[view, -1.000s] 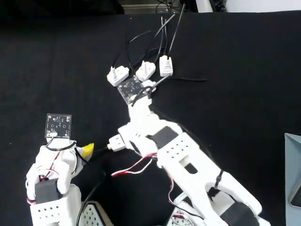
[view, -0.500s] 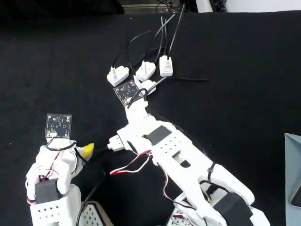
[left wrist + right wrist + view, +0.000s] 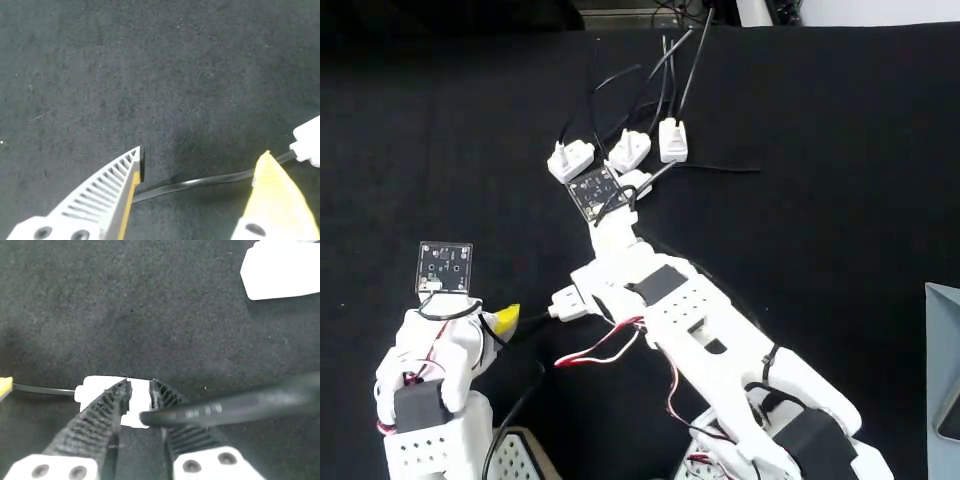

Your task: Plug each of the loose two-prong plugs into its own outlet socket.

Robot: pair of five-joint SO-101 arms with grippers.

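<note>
Plug (image 3: 97, 387), white, two-prong, on black counter (image 3: 840, 150): right claw (image 3: 138, 390) pinched narrowly onto it; left claw (image 3: 202, 152) nearby, spread wide, holding nothing, straddling its cable (image 3: 200, 181).

You have three white plugs in a row at the far side: the left plug (image 3: 570, 160), the middle plug (image 3: 630, 150) and the right plug (image 3: 672, 140), each with black cords running away from you. A fourth plug (image 3: 567, 303), also white, lies flat nearer, its black cord (image 3: 200, 181) trailing sideways.
</note>
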